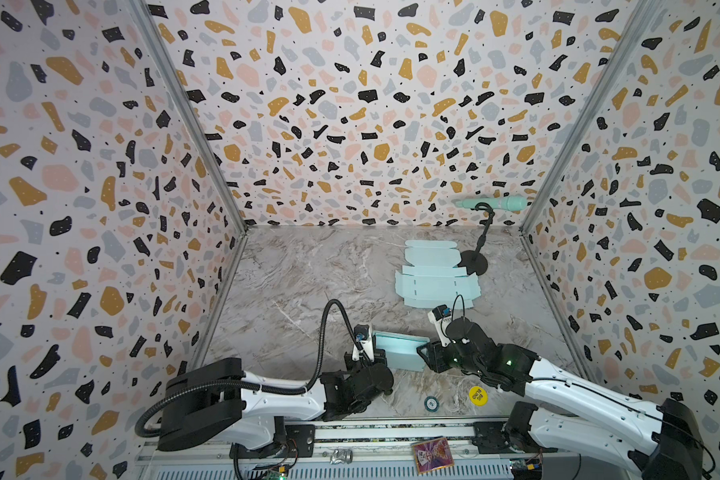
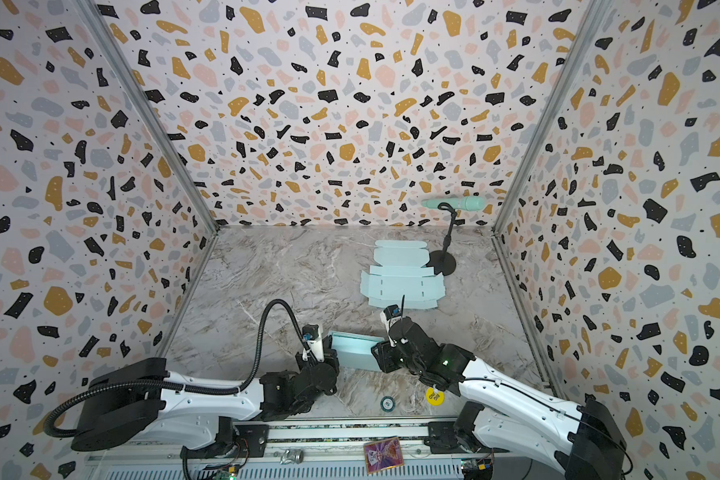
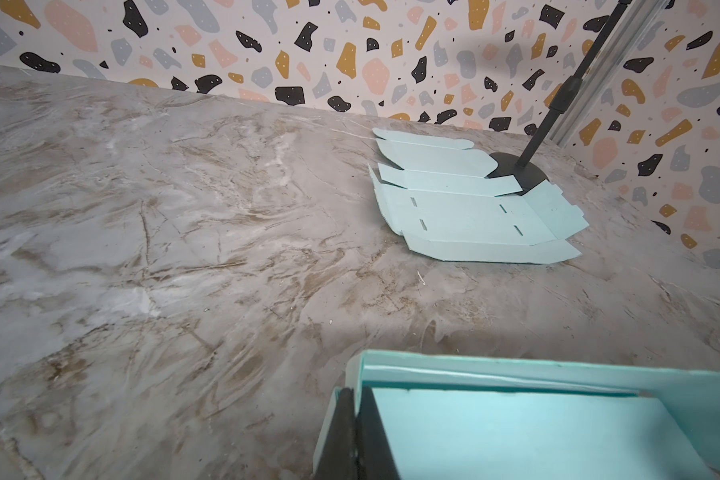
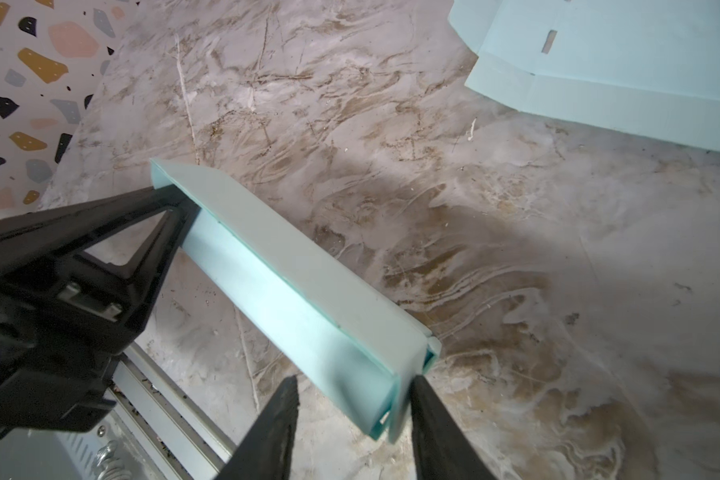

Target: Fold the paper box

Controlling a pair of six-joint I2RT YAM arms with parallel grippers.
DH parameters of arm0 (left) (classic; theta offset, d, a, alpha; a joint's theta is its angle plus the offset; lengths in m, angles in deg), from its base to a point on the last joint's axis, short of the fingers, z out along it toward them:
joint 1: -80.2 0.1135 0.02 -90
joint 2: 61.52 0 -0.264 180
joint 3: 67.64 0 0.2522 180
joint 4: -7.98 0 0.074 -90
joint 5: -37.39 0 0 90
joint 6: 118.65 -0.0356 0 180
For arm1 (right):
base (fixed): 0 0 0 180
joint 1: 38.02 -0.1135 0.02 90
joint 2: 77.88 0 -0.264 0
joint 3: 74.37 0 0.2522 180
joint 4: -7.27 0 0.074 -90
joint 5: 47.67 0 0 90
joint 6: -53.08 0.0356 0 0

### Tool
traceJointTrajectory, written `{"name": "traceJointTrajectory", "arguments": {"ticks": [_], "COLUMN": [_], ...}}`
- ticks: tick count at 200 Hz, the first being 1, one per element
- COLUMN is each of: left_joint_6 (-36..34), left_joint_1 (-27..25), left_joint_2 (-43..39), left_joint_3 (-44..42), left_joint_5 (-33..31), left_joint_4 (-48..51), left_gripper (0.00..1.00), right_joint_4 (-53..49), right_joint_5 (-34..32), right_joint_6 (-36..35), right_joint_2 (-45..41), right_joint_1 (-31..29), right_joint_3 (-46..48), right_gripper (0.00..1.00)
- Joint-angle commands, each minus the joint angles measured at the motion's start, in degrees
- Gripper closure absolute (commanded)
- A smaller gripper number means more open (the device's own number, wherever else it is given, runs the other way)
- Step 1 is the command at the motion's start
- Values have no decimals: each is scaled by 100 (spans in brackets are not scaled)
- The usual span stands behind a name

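Note:
A folded mint paper box (image 1: 395,351) (image 2: 352,351) hangs just above the table's front centre between my two grippers. My left gripper (image 1: 377,349) (image 3: 354,392) is shut on the box's left side wall (image 3: 516,424), one finger inside and one outside. In the right wrist view the box (image 4: 292,286) runs from the left gripper (image 4: 171,203) down to my right gripper (image 4: 355,380). The right jaws stand open astride its near end: one finger (image 4: 422,399) touches the end flap, and the other is a gap away.
A second, flat unfolded mint box blank (image 1: 435,278) (image 3: 470,208) lies at the back right. It partly overlaps the round black base of a microphone stand (image 1: 474,262). A yellow disc (image 1: 477,395) and a small round token (image 1: 431,403) lie by the front rail.

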Motion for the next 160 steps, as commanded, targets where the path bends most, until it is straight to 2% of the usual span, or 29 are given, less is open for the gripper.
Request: {"name": "traceJointTrajectory", "arguments": {"ticks": [1,48,121,160], "left_joint_6": [73,120,209,259], "left_joint_1": [-51,-87,-113,-123], "left_joint_2": [164,215,253,167], "left_joint_3": [-32,10,4,26], "left_joint_5": [456,474,465,499], "left_joint_4": [575,575,759,802], "left_gripper": [100,100,100,100], "right_joint_4": [148,489,561,823], "right_joint_5": [84,284,404,630], "right_joint_6": [123,187,327,487], "right_joint_2": [-38,-16,-84,-153], "right_joint_1": [-92,-117,-152,-8], "right_joint_3": [-217,-270,-420,-233], "right_gripper": [59,63,62,48]}}
